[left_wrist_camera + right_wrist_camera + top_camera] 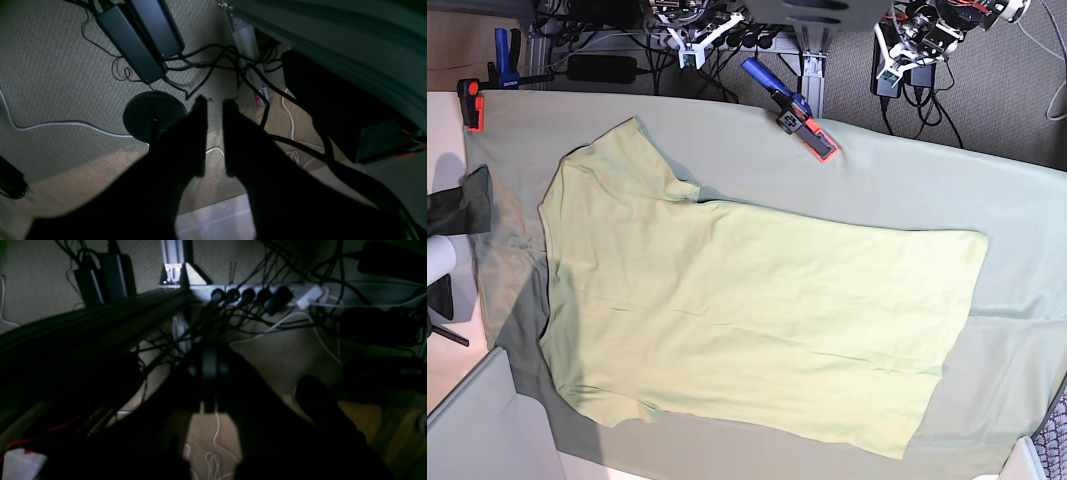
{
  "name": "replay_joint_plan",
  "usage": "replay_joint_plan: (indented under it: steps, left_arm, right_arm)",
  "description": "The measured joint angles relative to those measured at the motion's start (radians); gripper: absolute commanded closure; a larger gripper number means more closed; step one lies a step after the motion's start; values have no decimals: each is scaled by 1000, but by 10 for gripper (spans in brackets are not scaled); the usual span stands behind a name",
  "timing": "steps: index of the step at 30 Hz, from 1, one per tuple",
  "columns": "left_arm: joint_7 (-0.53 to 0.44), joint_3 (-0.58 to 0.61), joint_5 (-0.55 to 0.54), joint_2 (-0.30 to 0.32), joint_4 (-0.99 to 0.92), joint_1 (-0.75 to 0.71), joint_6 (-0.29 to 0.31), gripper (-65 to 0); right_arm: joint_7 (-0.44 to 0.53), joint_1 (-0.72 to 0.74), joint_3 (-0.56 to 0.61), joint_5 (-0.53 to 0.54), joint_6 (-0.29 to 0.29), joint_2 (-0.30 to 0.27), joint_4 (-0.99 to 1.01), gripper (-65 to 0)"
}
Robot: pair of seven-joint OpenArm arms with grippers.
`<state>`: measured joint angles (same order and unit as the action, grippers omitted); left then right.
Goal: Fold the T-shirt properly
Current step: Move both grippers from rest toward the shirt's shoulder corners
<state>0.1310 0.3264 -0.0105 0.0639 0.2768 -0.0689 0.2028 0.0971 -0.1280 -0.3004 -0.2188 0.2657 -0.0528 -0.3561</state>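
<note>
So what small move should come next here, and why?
Probably bring a hand in over the table toward an edge of the T-shirt. It lies flat and unfolded on the grey-green cloth, while both arms sit beyond the table's far edge; the left hand and right hand face only floor and cables, holding nothing.

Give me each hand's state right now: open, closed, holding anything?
Left hand: slightly open, a narrow gap between the fingers, holding nothing, off the table over the floor.
Right hand: closed, holding nothing, also off the table.
</note>
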Motion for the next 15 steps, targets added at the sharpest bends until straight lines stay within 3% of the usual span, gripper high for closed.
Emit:
replay_joint_plan:
  steps: [7, 15]
  left_arm:
    - [22, 0, 1, 0, 0, 0, 60, -80]
    - [22, 0, 1, 0, 6, -1, 61, -80]
  right_arm:
    - [0, 0, 0, 7, 0, 0, 0, 0]
    - [0, -3, 2, 42, 0, -25, -2, 0]
